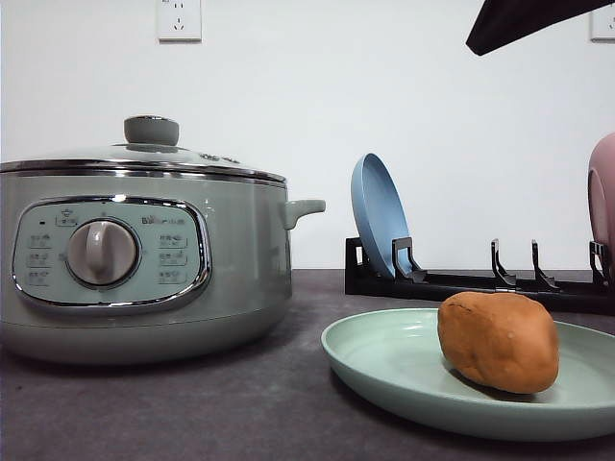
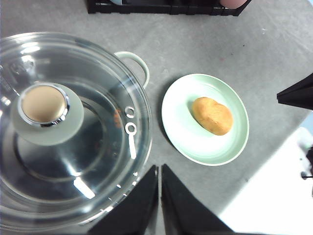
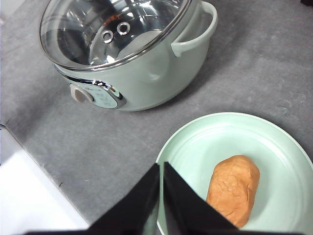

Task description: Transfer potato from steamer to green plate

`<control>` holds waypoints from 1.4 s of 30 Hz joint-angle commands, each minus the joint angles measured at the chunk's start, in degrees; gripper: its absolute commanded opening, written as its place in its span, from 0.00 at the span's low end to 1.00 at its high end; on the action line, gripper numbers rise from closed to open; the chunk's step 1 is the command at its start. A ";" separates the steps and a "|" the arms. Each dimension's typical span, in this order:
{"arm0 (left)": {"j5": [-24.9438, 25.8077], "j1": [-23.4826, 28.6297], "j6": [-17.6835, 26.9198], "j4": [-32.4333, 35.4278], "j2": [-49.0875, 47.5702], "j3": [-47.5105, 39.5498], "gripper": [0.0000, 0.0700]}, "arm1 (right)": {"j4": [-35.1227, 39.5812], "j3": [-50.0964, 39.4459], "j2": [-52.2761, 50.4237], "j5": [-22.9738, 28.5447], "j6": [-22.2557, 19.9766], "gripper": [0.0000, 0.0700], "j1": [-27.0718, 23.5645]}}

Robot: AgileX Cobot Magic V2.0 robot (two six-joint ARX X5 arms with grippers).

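Both grippers, left (image 2: pixel 160 196) and right (image 3: pixel 161 196), are hovering pinched, empty | potato (image 1: pixel 498 341) is sitting on green plate (image 1: pixel 384 360), steamer (image 1: pixel 144 279) lidded | we are judging transfer finished, next retracting

**Occlusions and cut-offs noted**

In the front view, the steamer (image 1: pixel 144 259) is cut at the left edge, and its panel markings are too small to be read. The green plate (image 1: pixel 384 360) is cropped at the right, and a pink plate (image 1: pixel 602 197) is seen only as a sliver. A dark arm part (image 1: pixel 524 21) is truncated by the top edge. The rack (image 2: pixel 166 7) is largely cut off in the left wrist view. The steamer's interior is obscured by glare on the lid (image 2: pixel 98 161).
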 commanded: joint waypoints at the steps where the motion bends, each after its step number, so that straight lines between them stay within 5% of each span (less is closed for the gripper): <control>1: -0.18 0.92 4.00 4.01 -1.69 1.23 0.00 | 0.58 0.76 0.17 -0.04 -0.63 0.00 0.31; 10: -0.21 12.19 5.88 30.31 -15.50 -6.62 0.00 | 0.58 0.76 0.17 -0.04 -0.62 0.00 0.31; 22: -8.26 24.58 5.80 60.89 -40.51 -43.71 0.00 | 0.58 0.76 0.17 -0.04 -0.63 0.00 0.31; 31: -13.46 26.02 5.32 66.69 -53.80 -67.10 0.00 | 0.58 0.76 0.17 -0.04 -0.63 0.00 0.31; 42: -13.89 26.02 3.51 66.64 -64.45 -83.38 0.00 | 0.58 0.76 0.17 -0.04 -0.63 0.00 0.31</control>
